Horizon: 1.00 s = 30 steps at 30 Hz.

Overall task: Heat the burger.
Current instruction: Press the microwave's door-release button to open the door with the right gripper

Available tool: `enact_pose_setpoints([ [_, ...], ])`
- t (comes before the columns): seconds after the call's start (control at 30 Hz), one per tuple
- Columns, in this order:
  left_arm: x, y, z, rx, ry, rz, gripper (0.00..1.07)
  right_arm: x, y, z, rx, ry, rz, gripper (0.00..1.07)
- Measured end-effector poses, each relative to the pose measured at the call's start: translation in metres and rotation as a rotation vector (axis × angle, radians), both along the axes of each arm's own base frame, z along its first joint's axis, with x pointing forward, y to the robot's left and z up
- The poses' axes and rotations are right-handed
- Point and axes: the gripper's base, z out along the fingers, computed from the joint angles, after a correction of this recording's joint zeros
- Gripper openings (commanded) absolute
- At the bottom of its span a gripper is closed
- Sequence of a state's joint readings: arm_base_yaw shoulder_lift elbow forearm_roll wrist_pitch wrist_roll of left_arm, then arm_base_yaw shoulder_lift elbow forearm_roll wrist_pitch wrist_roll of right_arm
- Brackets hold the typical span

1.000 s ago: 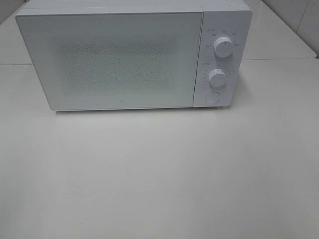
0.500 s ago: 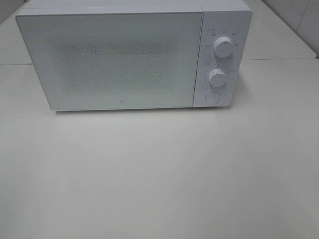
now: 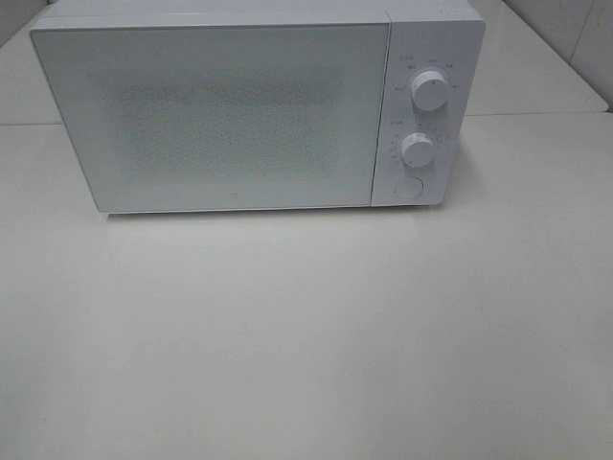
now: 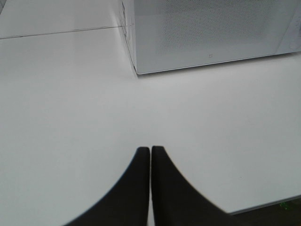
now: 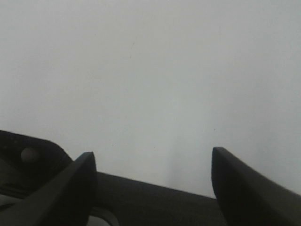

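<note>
Microwave [image 3: 211, 115] shut, dial [image 3: 428, 92] lettering illegible, left jaws together, right jaws apart

White microwave [image 3: 239, 115] on a white table [image 3: 306, 335], pale tiled wall [image 3: 586, 29] behind

high view facing microwave [image 3: 239, 115] front, left wrist shares its corner, right wrist near white surface [image 5: 150, 70]

White table [image 3: 306, 335]; white microwave [image 3: 230, 115] standing on it toward back, door shut.
</note>
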State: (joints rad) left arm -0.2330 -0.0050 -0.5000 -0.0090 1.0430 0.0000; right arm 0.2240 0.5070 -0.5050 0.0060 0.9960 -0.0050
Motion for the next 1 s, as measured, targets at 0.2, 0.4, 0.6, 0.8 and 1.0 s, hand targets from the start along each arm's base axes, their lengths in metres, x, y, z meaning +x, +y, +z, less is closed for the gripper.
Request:
enact_pose_setpoints([
  [0.2, 0.0, 0.0, 0.0, 0.0, 0.0, 0.0, 0.0, 0.021, 0.004, 0.003, -0.003, -0.012, -0.001, 0.63],
  [0.4, 0.0, 0.0, 0.0, 0.0, 0.0, 0.0, 0.0, 0.042, 0.009, 0.01, 0.038, -0.168, -0.002, 0.63],
  [0.6, 0.0, 0.0, 0.0, 0.0, 0.0, 0.0, 0.0, 0.063, 0.014, 0.02, 0.083, -0.348, -0.007, 0.63],
  [0.8, 0.0, 0.0, 0.0, 0.0, 0.0, 0.0, 0.0, 0.075, 0.017, 0.025, 0.104, -0.443, -0.007, 0.63],
  [1.0, 0.0, 0.0, 0.0, 0.0, 0.0, 0.0, 0.0, 0.101, 0.023, 0.025, 0.126, -0.553, -0.005, 0.63],
])
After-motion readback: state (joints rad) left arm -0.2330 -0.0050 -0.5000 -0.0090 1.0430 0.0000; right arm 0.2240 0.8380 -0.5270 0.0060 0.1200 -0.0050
